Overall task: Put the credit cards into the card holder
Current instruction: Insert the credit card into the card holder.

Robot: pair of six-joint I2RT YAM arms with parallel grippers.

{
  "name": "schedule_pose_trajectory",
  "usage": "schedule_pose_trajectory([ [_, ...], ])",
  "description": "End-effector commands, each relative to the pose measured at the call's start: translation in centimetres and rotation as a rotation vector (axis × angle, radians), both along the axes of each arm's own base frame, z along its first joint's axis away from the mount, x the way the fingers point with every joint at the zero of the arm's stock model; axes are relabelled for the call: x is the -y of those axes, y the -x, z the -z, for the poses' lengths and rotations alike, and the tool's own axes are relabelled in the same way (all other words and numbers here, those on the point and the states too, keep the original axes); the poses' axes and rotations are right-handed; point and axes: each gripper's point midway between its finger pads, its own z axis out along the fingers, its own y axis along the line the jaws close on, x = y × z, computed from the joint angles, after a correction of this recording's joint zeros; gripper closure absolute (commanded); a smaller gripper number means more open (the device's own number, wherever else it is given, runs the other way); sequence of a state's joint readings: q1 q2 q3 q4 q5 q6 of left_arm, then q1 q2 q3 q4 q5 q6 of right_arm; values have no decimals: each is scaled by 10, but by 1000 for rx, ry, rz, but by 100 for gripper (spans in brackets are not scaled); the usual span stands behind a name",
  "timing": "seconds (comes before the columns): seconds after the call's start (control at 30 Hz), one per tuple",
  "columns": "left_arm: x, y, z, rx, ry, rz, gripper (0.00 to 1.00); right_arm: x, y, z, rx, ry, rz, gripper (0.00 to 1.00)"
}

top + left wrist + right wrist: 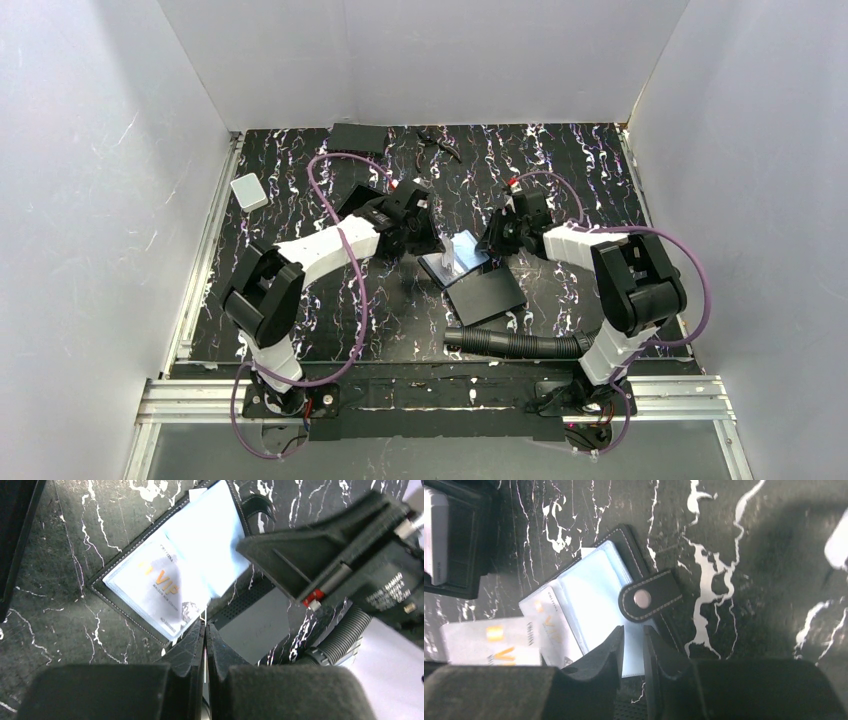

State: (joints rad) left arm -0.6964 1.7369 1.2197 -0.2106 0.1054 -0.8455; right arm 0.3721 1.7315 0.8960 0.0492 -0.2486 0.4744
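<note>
Left hand (205, 630) is clamped shut, with a pale sliver between its jaws that may be a card's edge; I cannot tell. Right hand (634, 647) straddles the near edge of a clear sleeve (594, 595), jaws a little apart; whether it pinches the sleeve is unclear. Just beyond, the card holder (651, 597) lies open on the desk (749, 555), with one credit card (160, 592) already under plastic and a second card (489, 640) close beside it. To my mind, lift the sleeve mouth, keep the card flat and square to the slot, and slide slowly
</note>
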Motion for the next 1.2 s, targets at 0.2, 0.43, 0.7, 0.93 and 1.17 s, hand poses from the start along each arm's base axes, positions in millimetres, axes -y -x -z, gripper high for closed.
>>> schedule_pose_trajectory([
  [0.2,-11,-6,20,-1,77,-202,100,13,22,26,-117,-52,202,71],
  [0.43,-9,-2,31,-52,104,-225,100,10,4,4,-8,25,52,52],
  [0.7,-11,-8,41,-67,118,-259,100,19,10,9,-18,113,-26,44],
  [0.93,-4,-5,52,-103,141,-228,100,14,16,24,-88,70,-30,50],
  [1.17,-7,-10,59,-120,155,-245,100,5,30,29,-158,-49,5,69],
])
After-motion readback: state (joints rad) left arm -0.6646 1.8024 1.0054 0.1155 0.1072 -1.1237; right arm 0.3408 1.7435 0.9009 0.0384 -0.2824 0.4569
